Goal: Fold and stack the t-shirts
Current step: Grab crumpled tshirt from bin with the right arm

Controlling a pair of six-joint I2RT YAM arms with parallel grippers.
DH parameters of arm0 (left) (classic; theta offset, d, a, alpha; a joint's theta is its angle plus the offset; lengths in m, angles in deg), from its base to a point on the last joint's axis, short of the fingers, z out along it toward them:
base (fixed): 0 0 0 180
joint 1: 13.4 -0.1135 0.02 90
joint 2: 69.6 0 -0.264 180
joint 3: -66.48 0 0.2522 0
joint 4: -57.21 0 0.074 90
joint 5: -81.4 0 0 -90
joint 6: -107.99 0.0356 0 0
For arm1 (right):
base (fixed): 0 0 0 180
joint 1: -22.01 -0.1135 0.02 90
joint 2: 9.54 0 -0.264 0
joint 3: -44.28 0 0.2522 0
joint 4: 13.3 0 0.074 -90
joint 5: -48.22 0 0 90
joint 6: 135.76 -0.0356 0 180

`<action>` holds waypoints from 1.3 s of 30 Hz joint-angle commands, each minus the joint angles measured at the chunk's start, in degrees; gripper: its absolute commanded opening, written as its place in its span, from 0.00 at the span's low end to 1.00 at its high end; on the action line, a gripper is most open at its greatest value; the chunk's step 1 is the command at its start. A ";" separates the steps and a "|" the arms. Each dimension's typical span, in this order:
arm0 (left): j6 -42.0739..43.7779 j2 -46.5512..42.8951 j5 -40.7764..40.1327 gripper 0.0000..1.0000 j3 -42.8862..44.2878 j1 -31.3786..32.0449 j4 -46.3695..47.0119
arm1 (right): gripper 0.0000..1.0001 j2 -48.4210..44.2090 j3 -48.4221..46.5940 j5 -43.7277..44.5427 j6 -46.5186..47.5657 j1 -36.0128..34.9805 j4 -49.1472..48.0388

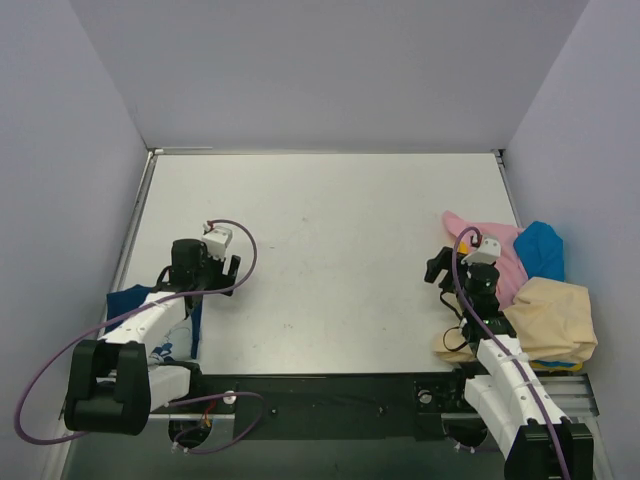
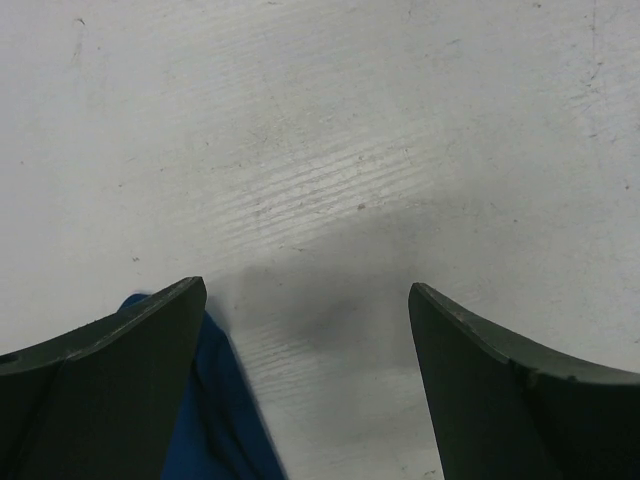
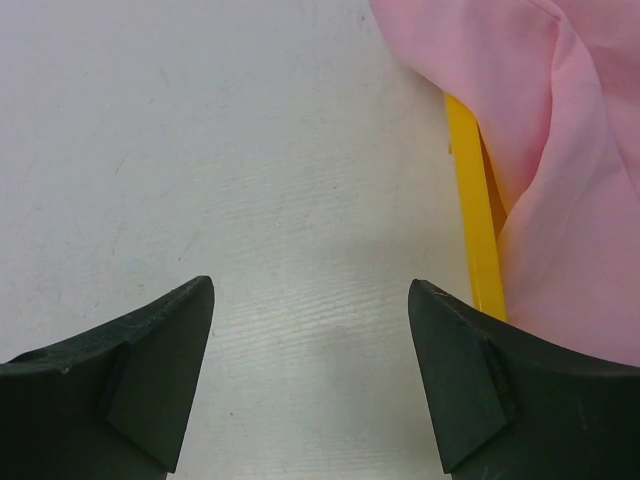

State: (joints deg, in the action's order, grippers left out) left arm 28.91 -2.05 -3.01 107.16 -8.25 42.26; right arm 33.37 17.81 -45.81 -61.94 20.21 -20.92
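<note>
A pile of t-shirts lies at the table's right edge: a pink one [image 1: 505, 262], a bright blue one [image 1: 543, 249] and a tan one [image 1: 552, 318]. The pink cloth shows in the right wrist view [image 3: 560, 150]. A navy shirt with white print [image 1: 165, 318] lies at the near left, under the left arm; its dark blue edge shows in the left wrist view [image 2: 225, 410]. My left gripper [image 1: 218, 265] [image 2: 305, 300] is open and empty over bare table beside the navy shirt. My right gripper [image 1: 440, 268] [image 3: 310, 300] is open and empty just left of the pink shirt.
A yellow bin rim [image 3: 475, 210] lies under the pink shirt, also at the near right [image 1: 565, 366]. Purple-grey walls [image 1: 330, 70] enclose the white table [image 1: 330, 250] on three sides. A black rail [image 1: 330, 400] with cables runs along the near edge.
</note>
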 commanded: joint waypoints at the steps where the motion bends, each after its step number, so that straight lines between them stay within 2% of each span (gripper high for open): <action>1: -1.07 0.56 -1.72 0.94 2.44 -0.66 1.63 | 0.73 0.24 -3.88 5.85 -0.51 0.22 3.62; 3: -0.11 0.65 -1.89 0.94 3.49 -1.28 -0.55 | 0.73 1.03 -8.18 9.72 -0.86 0.22 10.47; 7: 1.39 0.65 -3.21 0.94 5.77 -3.91 -3.98 | 0.88 3.57 -19.42 23.32 -4.46 0.48 27.07; 9: 1.56 0.74 -2.69 0.94 8.06 -4.88 -7.05 | 1.00 3.93 -25.39 30.44 -6.83 0.92 34.19; 12: 2.52 1.44 1.25 0.94 10.08 -4.88 -10.14 | 1.00 4.45 -32.10 41.53 -11.48 1.54 44.37; 13: 2.70 1.62 1.62 0.94 10.35 -4.88 -11.63 | 1.00 4.80 -34.99 48.35 -13.41 4.58 49.11; 16: 3.23 1.71 3.37 0.94 10.79 -4.88 -12.26 | 0.97 4.99 -37.48 56.31 -18.43 11.01 52.76; 17: 3.32 1.80 3.73 0.94 10.79 -4.80 -12.34 | 0.96 5.07 -37.21 57.98 -19.05 15.64 52.85; 20: 3.32 2.23 4.08 0.94 11.05 -4.80 -12.34 | 0.90 6.47 -36.07 57.37 -23.95 25.95 54.42; 25: 3.32 3.55 5.58 0.94 12.02 -4.88 -13.75 | 0.88 10.34 -35.63 54.93 -32.85 33.69 59.26; 30: 3.50 3.82 6.54 0.94 12.19 -4.88 -14.36 | 0.85 13.85 -33.62 48.26 -36.98 36.69 60.32; 32: 3.58 3.38 6.37 0.94 12.19 -4.88 -14.54 | 0.81 13.43 -32.56 44.93 -38.48 37.31 60.59; 34: 3.76 3.20 5.84 0.94 12.11 -4.80 -14.54 | 0.68 12.72 -31.68 41.06 -39.89 37.83 60.67; 35: 3.93 3.20 5.58 0.94 12.02 -4.88 -14.54 | 0.51 12.72 -31.68 40.08 -40.15 37.84 60.67; 36: 3.85 3.12 5.49 0.94 12.11 -4.80 -14.54 | 0.40 12.72 -31.59 39.02 -40.15 38.01 60.59; 37: 3.94 3.03 5.58 0.94 11.93 -4.88 -14.54 | 0.22 12.63 -31.59 38.49 -40.07 38.19 60.59; 39: 3.94 3.11 5.66 0.94 12.10 -4.88 -14.54 | 0.02 12.19 -31.85 36.48 -39.72 38.63 60.76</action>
State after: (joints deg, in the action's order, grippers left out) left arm 32.18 1.77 1.82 116.82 -12.97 27.66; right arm 46.79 -13.94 -4.39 -99.64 57.87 37.41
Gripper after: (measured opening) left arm 0.939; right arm 0.175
